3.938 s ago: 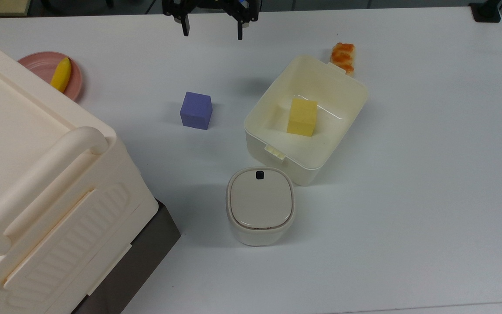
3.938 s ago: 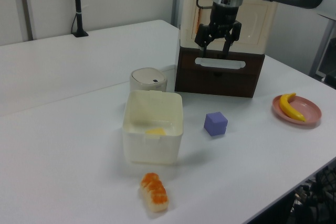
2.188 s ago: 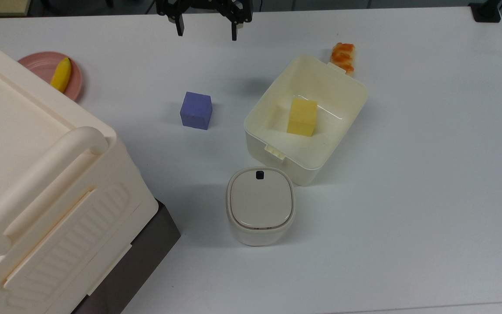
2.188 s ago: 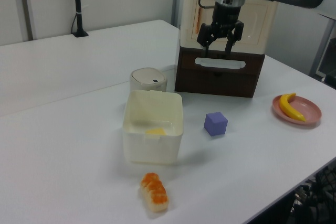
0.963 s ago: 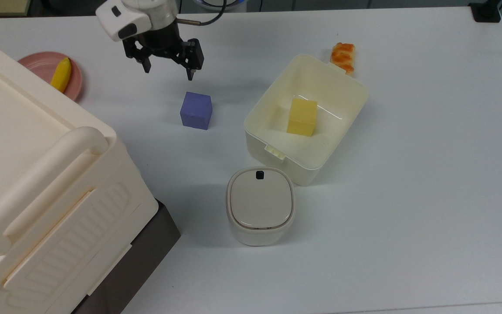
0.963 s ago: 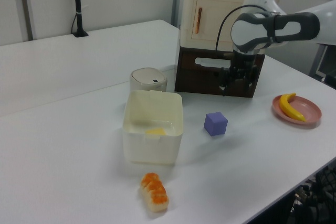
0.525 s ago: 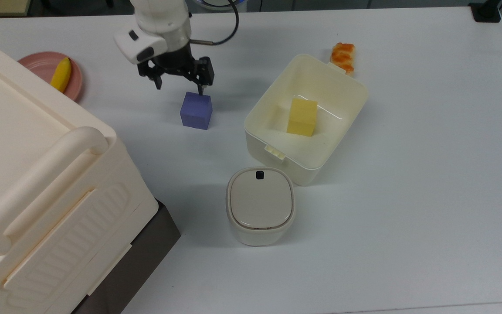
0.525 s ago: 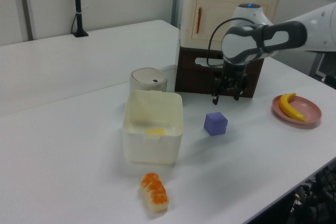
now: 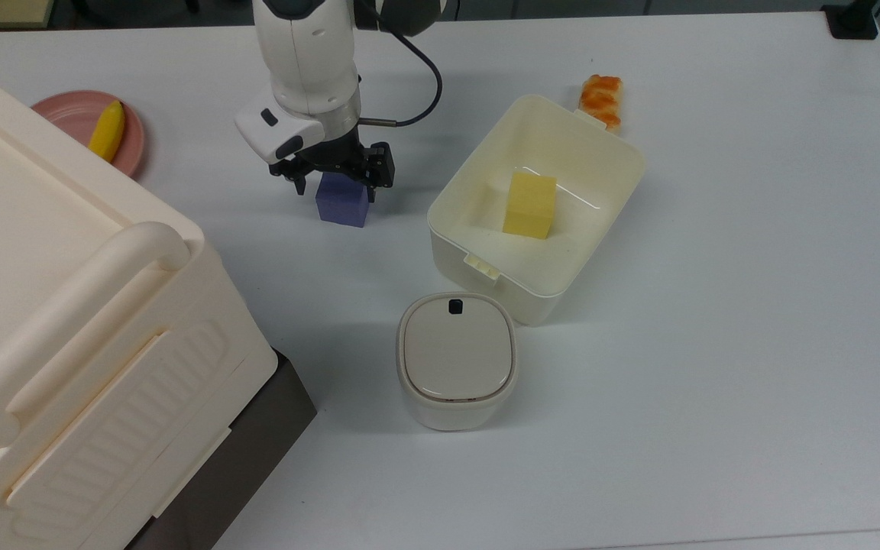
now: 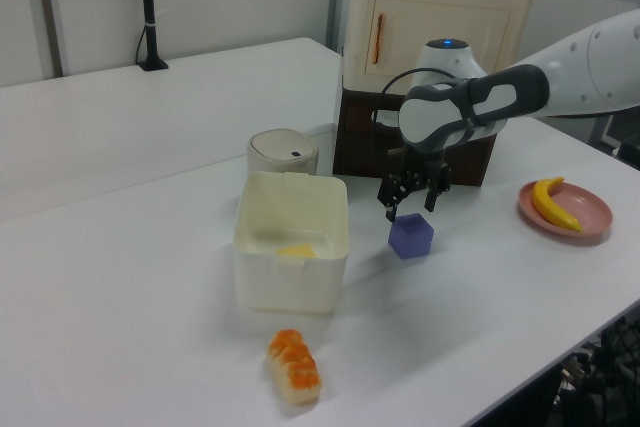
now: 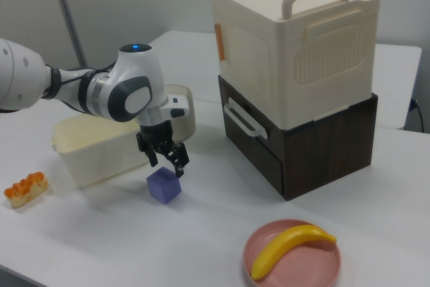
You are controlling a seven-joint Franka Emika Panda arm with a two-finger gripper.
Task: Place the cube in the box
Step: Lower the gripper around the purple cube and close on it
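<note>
The purple-blue cube point(image 9: 342, 206) point(image 10: 411, 238) point(image 11: 164, 186) rests on the white table, to the top view's left of the box. My gripper point(image 9: 337, 191) point(image 10: 410, 211) point(image 11: 166, 167) is open and hangs right over the cube. One finger stands on each side, with the tips about level with the cube's top face. The cream-white box point(image 9: 455, 263) point(image 10: 290, 282) point(image 11: 94, 152) stands open. Inside it lies a yellow block point(image 9: 529, 205).
A small container with a grey lid point(image 9: 456, 359) stands just in front of the box in the top view. A huge cream handled bin point(image 9: 66, 321) on a dark drawer unit stands at the top view's left. Also on the table: a pink plate point(image 9: 66, 114) with a banana point(image 9: 106, 130), and an orange-topped food piece point(image 9: 601, 98) behind the box.
The arm has swung in from the table's far edge and come down, so the open gripper now sits over the cube. The cube and the box have not moved.
</note>
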